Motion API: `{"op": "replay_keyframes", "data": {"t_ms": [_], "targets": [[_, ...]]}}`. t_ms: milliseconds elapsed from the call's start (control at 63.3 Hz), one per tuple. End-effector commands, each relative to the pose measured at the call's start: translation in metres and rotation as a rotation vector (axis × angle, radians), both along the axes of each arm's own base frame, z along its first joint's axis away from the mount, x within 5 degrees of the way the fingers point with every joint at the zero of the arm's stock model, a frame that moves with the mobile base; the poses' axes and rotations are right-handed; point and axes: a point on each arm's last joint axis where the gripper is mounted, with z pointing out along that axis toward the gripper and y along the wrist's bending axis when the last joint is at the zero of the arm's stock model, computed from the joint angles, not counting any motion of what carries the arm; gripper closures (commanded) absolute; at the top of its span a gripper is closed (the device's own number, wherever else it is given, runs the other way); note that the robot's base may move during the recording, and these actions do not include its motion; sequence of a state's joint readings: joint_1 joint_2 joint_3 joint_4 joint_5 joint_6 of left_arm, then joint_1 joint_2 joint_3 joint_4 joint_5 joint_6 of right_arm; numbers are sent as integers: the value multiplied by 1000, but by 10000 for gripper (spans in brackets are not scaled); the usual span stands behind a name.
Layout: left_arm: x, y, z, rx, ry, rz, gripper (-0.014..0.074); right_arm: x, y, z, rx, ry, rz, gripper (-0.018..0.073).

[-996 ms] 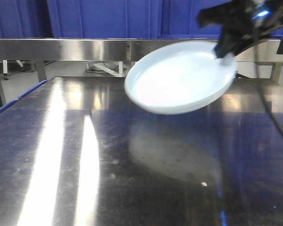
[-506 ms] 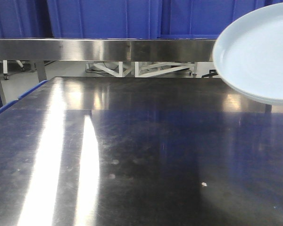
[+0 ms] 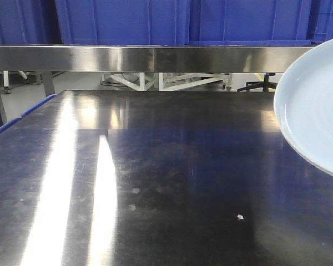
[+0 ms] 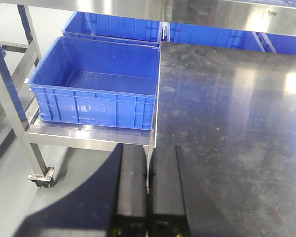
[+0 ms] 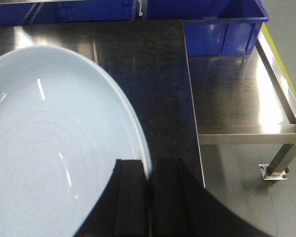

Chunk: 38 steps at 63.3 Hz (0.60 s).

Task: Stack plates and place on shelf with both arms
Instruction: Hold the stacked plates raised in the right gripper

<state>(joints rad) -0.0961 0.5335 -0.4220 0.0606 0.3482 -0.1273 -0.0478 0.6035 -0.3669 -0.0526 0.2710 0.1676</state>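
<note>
Carried further right in the last half-second, your glossy, pale bluish-white round plate hangs tilted above the dark stainless-steel table, cut off by the front view's right edge. Your right gripper is clamped on its rim, one finger either side. Your left gripper hovers at the table's left edge, near an open blue plastic crate, jaws together on nothing.

Left fingers and right fingers are flat, matte black bars.

The plate hangs above the table's right side, crates behind.
</note>
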Motion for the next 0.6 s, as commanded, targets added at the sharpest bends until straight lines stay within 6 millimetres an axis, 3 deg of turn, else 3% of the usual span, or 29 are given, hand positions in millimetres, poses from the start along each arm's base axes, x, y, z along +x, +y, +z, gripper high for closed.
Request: {"op": "replay_keyframes", "data": {"t_ms": [0, 585], "targets": [[3, -1, 16, -24, -104, -2, 510, 4, 0, 21, -12, -155, 1, 503], [3, -1, 16, -24, -104, -2, 510, 4, 0, 21, -13, -155, 2, 503]]}}
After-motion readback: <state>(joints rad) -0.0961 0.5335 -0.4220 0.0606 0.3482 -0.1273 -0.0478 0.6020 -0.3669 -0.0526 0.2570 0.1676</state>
